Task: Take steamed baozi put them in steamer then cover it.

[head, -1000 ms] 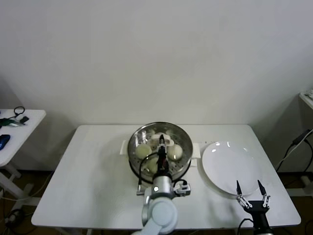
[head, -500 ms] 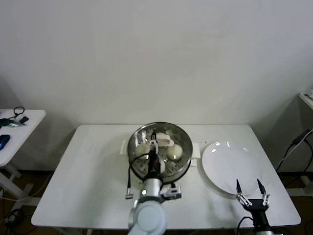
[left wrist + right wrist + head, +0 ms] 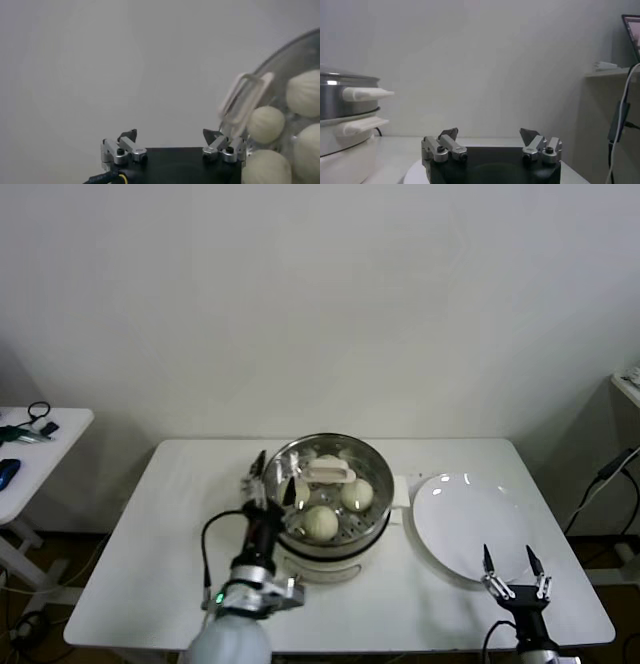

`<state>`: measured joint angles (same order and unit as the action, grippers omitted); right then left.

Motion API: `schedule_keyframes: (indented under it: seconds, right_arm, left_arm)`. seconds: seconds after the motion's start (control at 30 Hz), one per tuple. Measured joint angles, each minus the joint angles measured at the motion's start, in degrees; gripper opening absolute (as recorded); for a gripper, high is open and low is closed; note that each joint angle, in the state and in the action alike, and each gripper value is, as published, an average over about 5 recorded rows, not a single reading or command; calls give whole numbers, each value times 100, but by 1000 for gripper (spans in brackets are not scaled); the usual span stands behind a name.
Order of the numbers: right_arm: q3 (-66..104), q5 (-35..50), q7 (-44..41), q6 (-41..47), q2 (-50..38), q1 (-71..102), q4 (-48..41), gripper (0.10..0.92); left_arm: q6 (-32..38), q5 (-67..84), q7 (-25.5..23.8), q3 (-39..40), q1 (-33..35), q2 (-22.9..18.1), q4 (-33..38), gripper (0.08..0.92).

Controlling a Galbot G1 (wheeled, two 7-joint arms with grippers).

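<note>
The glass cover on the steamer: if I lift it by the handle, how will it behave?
The cover is clear glass with a metal rim, so probably heavy for its size and breakable. Its narrow handle sits centred, so it should hang level, though smooth and possibly slippery.

The left gripper point(image 3: 172, 135) stands empty with its two dark fingertips point(image 3: 129, 135) spread wide apart, against a plain pale wall. Beside one fingertip lies the rim of the cover point(image 3: 280, 57), clear glass with a cream-white oblong handle point(image 3: 244, 97). Through the glass show four cream-white, domed steamed baozi point(image 3: 266, 125), close together. The gripper touches none of them.
</note>
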<state>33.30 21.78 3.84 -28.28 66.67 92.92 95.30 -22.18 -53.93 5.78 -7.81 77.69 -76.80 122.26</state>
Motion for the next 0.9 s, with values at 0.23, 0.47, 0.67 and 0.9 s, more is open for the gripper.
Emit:
schedule_keyframes:
  seconds: [0.23,0.47,0.67,0.9]
  right_arm:
    - [-32,43,46,-59,-5,-63,-54,823]
    - [-66,93,64,-103,-4,-141,-175,823]
    - [-121,141,70,-99,-19,-160,-283,823]
    - [-155,154,77,-99,-10,-173,-338,823]
  left_arm:
    - [1062,2630,293,-1491,708,215,-49,823]
    - [2108,4665,312,-2275,1154,389,-719,823]
    - [2805,5607,242,-2498,1325,380,-1319,823]
    - [3223,6218,147,-2660,1444,356,-1659,823]
